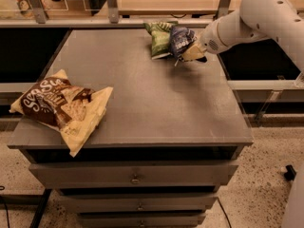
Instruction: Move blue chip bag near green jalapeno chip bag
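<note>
Camera view: the blue chip bag (181, 38) is seen in the upper middle of the frame, met along its right side by the end effector (191, 54), which is opening to release it. The bag is judged light, soft and crinkly, with slippery glossy film. A pinch on a sealed edge is favoured, since the contents would be crushed easily. Just to its left, whether touching cannot be told, the green chip bag (159, 38) is found, equally glossy and creased. Both are set over a matte grey desk (156, 103). A larger brown and cream bag (61, 106) is laid at the lower left.
</note>
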{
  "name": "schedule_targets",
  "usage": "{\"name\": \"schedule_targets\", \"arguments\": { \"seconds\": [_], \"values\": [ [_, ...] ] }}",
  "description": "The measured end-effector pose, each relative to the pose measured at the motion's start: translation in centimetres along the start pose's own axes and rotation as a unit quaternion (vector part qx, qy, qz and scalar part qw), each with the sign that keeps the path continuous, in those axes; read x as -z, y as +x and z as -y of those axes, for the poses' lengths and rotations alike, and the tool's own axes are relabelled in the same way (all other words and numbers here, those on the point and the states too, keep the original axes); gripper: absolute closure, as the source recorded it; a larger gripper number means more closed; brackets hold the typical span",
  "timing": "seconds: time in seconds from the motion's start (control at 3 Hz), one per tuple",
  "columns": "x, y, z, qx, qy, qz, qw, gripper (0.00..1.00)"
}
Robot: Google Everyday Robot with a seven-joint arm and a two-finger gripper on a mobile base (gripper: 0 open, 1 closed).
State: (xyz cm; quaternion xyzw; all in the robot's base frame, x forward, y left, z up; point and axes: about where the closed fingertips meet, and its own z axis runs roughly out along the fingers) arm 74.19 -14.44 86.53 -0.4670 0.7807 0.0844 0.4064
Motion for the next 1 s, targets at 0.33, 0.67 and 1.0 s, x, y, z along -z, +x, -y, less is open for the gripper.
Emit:
{"name": "schedule_targets", "arguments": {
  "seconds": [0.33, 0.67, 1.0],
  "values": [
    [-0.24, -0.03, -0.1, 0.0, -0.002, 0.0, 1.0, 0.13],
    [-0.51, -0.02, -0.25, 0.0, -0.004, 0.0, 1.0, 0.0],
    [-0.52, -0.02, -0.26, 0.0, -0.004, 0.0, 1.0, 0.0]
  ]
}}
